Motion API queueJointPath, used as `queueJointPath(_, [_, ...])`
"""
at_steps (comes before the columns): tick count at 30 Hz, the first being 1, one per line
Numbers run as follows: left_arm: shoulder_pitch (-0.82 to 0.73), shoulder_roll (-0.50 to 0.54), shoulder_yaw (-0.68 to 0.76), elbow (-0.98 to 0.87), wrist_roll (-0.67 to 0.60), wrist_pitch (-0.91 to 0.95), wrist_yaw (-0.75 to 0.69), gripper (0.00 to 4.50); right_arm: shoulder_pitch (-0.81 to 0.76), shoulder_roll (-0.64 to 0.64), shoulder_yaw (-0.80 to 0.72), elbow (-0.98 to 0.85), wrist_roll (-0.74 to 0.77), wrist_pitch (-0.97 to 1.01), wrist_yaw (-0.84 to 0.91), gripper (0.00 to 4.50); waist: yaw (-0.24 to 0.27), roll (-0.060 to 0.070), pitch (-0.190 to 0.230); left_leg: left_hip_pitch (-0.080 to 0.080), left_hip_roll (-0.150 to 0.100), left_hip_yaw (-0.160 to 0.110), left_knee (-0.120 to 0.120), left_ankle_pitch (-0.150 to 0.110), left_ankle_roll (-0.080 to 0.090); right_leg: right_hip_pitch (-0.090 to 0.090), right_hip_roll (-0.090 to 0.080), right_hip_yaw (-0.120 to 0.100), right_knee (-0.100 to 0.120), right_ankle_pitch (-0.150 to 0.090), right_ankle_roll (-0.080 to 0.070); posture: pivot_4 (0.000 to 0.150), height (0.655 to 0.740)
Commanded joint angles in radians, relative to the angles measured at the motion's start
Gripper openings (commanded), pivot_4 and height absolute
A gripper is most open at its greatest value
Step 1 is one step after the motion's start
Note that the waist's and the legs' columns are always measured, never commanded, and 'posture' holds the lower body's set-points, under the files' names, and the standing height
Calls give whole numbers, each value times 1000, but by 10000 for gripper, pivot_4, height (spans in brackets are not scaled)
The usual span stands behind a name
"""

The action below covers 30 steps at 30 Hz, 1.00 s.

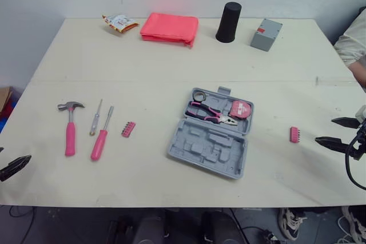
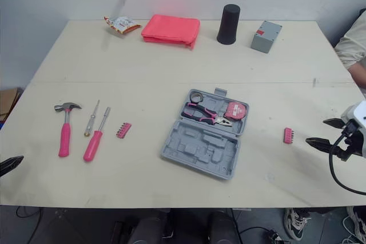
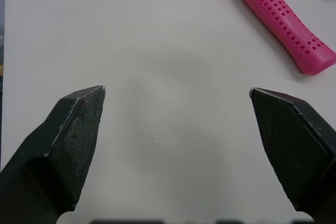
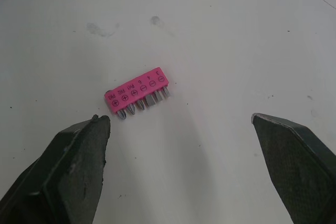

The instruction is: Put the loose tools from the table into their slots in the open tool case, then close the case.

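Note:
The grey tool case (image 1: 194, 151) lies open at mid-table, with pliers (image 1: 213, 115), a pink tape measure (image 1: 240, 109) and a small tape roll (image 1: 199, 95) in its far half. Left of it lie a pink-handled hammer (image 1: 70, 130), a thin screwdriver (image 1: 95, 117), a pink-handled screwdriver (image 1: 100, 138) and a pink bit holder (image 1: 128, 129). A second pink bit holder (image 1: 294, 134) lies right of the case. My right gripper (image 1: 324, 130) is open just right of that holder (image 4: 137, 93). My left gripper (image 3: 177, 90) is open over bare table near the hammer handle (image 3: 283, 22).
Along the far edge sit a snack packet (image 1: 119, 23), a folded pink cloth (image 1: 169, 28), a black cup (image 1: 229, 22) and a grey box (image 1: 266, 34). A person's sleeve (image 1: 354, 41) shows at the right edge of the table.

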Motion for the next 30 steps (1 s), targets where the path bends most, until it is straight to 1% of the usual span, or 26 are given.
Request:
queueJointPath(1, [23,1,25,-40,-27,29,-23,44731,4,-22,-24,-10,8,-6,15,45000,0,0,0,0,0,0,0,0,0,0,0,0,0,0,0,1500,7355])
queueJointPath(8, [28,-12,10,-148,-38,23,-33,44731,8,-8,-35,-32,23,-14,15,45000,3,0,0,0,0,0,1,0,0,0,0,1,0,0,0,1500,7355])
queueJointPath(11, [4,-28,-28,-270,-63,54,-22,44731,30,24,-45,-129,54,26,-8,45000,5,0,0,0,0,0,1,0,0,0,0,1,0,0,0,1500,7355])
queueJointPath(15, [-50,-27,-96,-394,-83,106,-10,44731,56,48,-37,-235,55,41,-41,45000,9,0,0,-1,1,-1,3,0,0,1,0,4,0,0,0,1500,7355])
queueJointPath(17, [-156,-21,-213,-453,-87,136,-5,44731,29,80,1,-304,33,42,-99,45000,10,0,0,-1,0,-1,4,0,0,1,1,4,1,0,0,1500,7355])
queueJointPath(19, [-290,-26,-360,-477,-47,147,8,44731,16,99,39,-385,49,95,-113,45000,13,0,0,-1,0,-2,5,0,0,2,1,4,2,0,0,1500,7355])
queueJointPath(21, [-420,-52,-489,-463,2,160,29,44731,3,118,80,-440,53,145,-130,45000,16,0,0,-1,0,-2,7,0,0,2,2,4,2,0,0,1500,7355])
queueJointPath(22, [-469,-68,-536,-451,18,170,38,39463,-4,128,99,-455,47,160,-141,45000,16,0,0,-2,0,-2,8,0,0,2,2,4,2,0,0,1500,7355])
queueJointPath(23, [-511,-85,-579,-441,28,173,37,37384,-8,136,115,-468,42,168,-147,42571,17,0,0,-2,0,-2,7,0,0,2,3,4,4,0,0,1500,7355])
queueJointPath(24, [-551,-101,-628,-435,38,177,25,33127,-12,146,133,-484,39,178,-152,39827,17,0,0,-2,-1,-2,8,-1,0,1,4,4,5,0,0,1500,7355])
queueJointPath(26, [-615,-134,-721,-435,64,172,0,24577,-6,156,164,-511,32,195,-157,31799,14,0,0,-3,-2,-1,8,-1,1,1,5,3,5,0,0,1500,7355])
queueJointPath(29, [-703,-217,-829,-391,106,168,4,10184,18,161,210,-527,-7,186,-171,16859,20,0,0,-3,-2,-1,10,-2,2,1,5,1,5,0,0,1500,7355])
queueJointPath(30, [-733,-248,-863,-358,128,159,8,8155,22,164,223,-526,-17,183,-179,13646,25,0,0,-3,-2,-1,11,-2,2,1,5,1,5,0,0,1500,7355])
